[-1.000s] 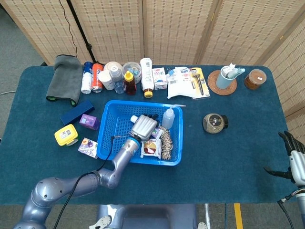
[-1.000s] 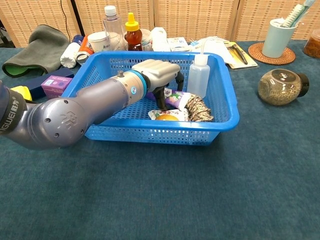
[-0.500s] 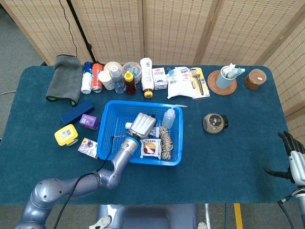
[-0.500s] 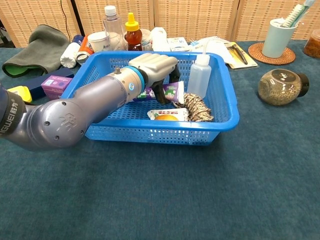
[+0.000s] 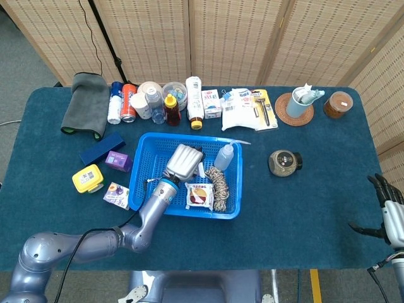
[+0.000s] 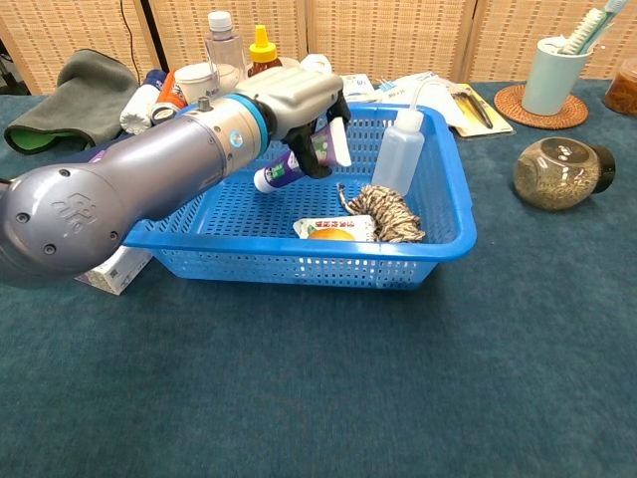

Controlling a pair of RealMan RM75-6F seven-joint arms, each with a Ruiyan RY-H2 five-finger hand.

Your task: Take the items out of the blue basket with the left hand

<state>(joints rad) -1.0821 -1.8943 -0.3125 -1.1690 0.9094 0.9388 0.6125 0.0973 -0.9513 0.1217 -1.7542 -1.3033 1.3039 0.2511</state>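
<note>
**Purple tube lifted above blue basket**

Purple tube [image 6: 304, 161], white-capped at its low end, gripped in left hand [image 6: 295, 108] and raised clear of the floor of the blue basket [image 6: 299, 261], tilted with the cap pointing down-left. Fingers [image 6: 317, 151] curled dark around the tube's middle; white back of the hand turned upward. Seen from the head view as a pale hand over the basket's centre, tube mostly hidden beneath it.

Left inside the basket: white squeeze bottle [image 6: 397, 149] standing upright near the far right wall, coil of twine [image 6: 385, 212] lying just in front of it, flat snack packet [image 6: 333, 228] with an orange picture beside the twine, near the front wall.

Right hand [image 5: 389, 207] at the far right edge of the head view, off the table's corner, fingers apart and holding nothing, as far as that small glimpse allows.

Outside the basket, to its left on the teal table [image 5: 303, 208]: yellow box [image 5: 88, 178], small purple box [image 5: 118, 160], dark blue case [image 5: 101, 148], purple-printed carton [image 5: 117, 194]. Along the far edge: grey cloth [image 5: 85, 103], cans and bottles, mug on a coaster [image 5: 296, 102]. Brown jar [image 5: 284, 162] lying on its side well to the basket's right.
</note>
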